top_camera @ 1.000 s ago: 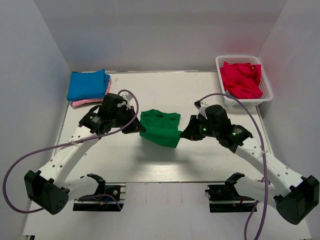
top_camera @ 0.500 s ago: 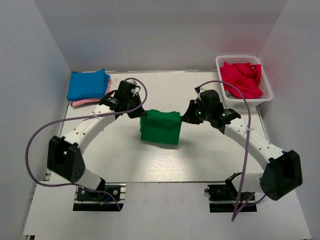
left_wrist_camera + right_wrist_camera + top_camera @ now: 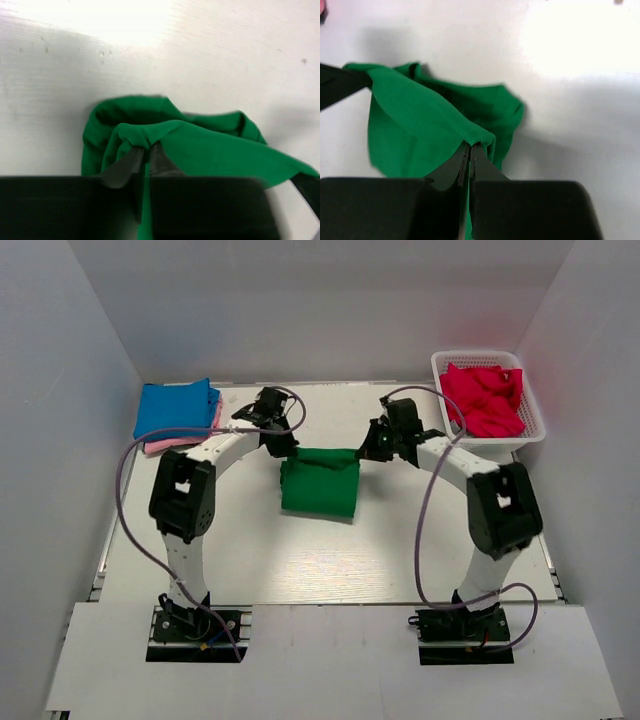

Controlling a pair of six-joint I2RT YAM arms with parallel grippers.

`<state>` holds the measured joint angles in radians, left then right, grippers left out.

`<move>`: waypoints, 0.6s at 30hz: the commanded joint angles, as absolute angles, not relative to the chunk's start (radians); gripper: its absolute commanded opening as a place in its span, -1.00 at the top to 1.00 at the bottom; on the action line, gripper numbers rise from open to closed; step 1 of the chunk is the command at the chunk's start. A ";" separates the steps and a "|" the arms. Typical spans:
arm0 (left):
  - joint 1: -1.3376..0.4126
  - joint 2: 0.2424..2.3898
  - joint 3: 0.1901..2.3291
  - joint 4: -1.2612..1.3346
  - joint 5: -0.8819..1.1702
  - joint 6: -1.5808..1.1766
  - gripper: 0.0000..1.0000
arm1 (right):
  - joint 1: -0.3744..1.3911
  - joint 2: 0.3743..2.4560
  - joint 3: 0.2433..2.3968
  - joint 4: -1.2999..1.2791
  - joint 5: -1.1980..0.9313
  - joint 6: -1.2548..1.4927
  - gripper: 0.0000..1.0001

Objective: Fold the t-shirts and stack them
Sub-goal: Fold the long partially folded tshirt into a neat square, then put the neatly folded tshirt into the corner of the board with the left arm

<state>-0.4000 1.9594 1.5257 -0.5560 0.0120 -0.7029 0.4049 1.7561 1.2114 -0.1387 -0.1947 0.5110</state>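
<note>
A dark green t-shirt lies folded in the middle of the table. My left gripper is shut on its far left corner, with cloth pinched between the fingers in the left wrist view. My right gripper is shut on its far right corner, also seen in the right wrist view. A folded blue t-shirt lies on a pink one at the far left. Red t-shirts fill the basket.
A white lattice basket stands at the far right corner. Grey walls close in the table on three sides. Purple cables loop from both arms over the table.
Both grippers have carried the green shirt's held edge away from the arm bases toward the far side, folding it over. The shirt now lies flatter and more rectangular.
</note>
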 commanded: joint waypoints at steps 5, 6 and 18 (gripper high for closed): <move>-0.364 2.065 1.681 -0.535 0.008 -0.631 -1.00 | 0.371 1.962 1.417 -0.061 -0.314 0.436 -0.80; -0.364 2.056 1.643 -0.523 0.021 -0.615 -1.00 | 0.371 1.956 1.416 -0.083 -0.321 0.434 -0.81; -0.396 1.916 1.261 -0.393 0.162 -0.558 -1.00 | 0.382 1.646 1.005 0.035 -0.301 0.494 -0.81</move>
<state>-0.3897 1.9549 1.3193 -0.4084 0.1040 -0.5827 0.3859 1.6989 1.0500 -0.0154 -0.2955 0.4816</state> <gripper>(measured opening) 0.993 0.904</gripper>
